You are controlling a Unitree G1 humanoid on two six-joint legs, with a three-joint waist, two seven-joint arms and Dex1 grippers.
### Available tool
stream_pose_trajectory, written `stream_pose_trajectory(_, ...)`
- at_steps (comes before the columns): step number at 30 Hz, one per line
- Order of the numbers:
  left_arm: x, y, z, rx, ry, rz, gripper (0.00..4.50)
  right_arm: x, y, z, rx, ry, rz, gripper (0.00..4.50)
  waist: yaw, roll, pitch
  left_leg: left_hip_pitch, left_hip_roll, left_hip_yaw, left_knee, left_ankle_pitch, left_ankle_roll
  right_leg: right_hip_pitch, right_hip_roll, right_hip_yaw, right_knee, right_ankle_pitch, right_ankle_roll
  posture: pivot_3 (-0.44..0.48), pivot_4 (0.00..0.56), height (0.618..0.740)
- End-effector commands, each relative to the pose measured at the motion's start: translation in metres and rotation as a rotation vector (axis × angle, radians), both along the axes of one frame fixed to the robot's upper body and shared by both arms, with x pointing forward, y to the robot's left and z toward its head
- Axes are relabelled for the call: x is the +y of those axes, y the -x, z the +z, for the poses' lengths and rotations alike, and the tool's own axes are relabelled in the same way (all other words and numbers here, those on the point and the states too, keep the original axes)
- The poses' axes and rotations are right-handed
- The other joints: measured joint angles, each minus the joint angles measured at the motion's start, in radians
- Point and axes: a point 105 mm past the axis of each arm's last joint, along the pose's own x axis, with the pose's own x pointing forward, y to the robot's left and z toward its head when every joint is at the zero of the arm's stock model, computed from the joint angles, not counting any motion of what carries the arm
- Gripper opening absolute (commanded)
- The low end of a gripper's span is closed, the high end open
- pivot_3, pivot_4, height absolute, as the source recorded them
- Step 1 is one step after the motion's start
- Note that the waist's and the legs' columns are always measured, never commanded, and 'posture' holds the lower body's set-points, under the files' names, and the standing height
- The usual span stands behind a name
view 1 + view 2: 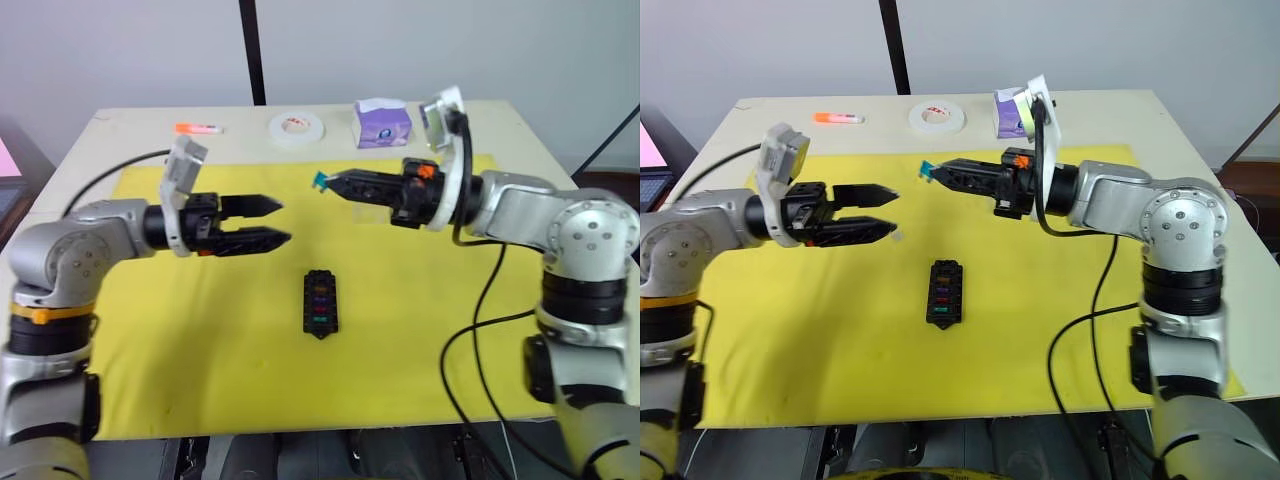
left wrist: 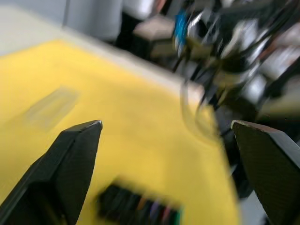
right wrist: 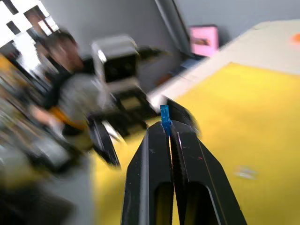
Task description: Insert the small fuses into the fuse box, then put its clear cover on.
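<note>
The black fuse box (image 1: 320,303) lies in the middle of the yellow mat (image 1: 200,350), with several coloured small fuses sitting in its slots. My right gripper (image 1: 336,184) hovers above the mat behind the box, shut on a teal fuse (image 1: 320,181) that sticks out of its tips (image 3: 164,115). To the left of the box my left gripper (image 1: 279,222) hangs above the mat, open and empty, pointing toward the right gripper. The clear cover (image 2: 50,108) lies flat on the mat, blurred, seen in the left wrist view beyond the open fingers (image 2: 70,159).
At the back of the table stand a white tape roll (image 1: 297,128), a purple tissue box (image 1: 382,123) and an orange marker (image 1: 198,128). Black cables (image 1: 480,300) trail off the right arm and across the table's right side.
</note>
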Motion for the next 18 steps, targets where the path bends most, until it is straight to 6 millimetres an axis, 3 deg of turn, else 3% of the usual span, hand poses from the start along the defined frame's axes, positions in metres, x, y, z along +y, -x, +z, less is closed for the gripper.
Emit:
stream_pose_trajectory(1,0.011,0.008,-0.015,-0.120,-0.241,-0.091,4.46,0.005,0.005,-0.023,-0.179,0.179,0.121,0.00,0.000,0.000,0.000,0.000,0.000,0.000,-0.002,0.000,0.000,0.000,0.000,0.000,-0.002,0.000,0.000,0.000,0.150,0.740)
stream_pose_trajectory(8,0.009,0.022,-0.026,-0.147,-0.327,-0.182,4.46,0.010,-0.006,-0.067,-0.264,0.322,0.209,0.00,0.001,-0.002,0.003,-0.002,0.000,0.002,-0.004,0.000,0.000,-0.002,-0.001,0.000,-0.004,0.001,0.000,0.000,0.150,0.740)
stream_pose_trajectory(18,0.021,0.028,-0.036,-0.120,-0.352,-0.144,4.46,0.015,-0.006,-0.092,-0.272,0.368,0.241,0.00,0.001,-0.002,0.005,-0.002,0.000,0.002,-0.004,0.000,0.000,-0.002,-0.001,0.000,-0.003,0.001,0.000,0.000,0.150,0.740)
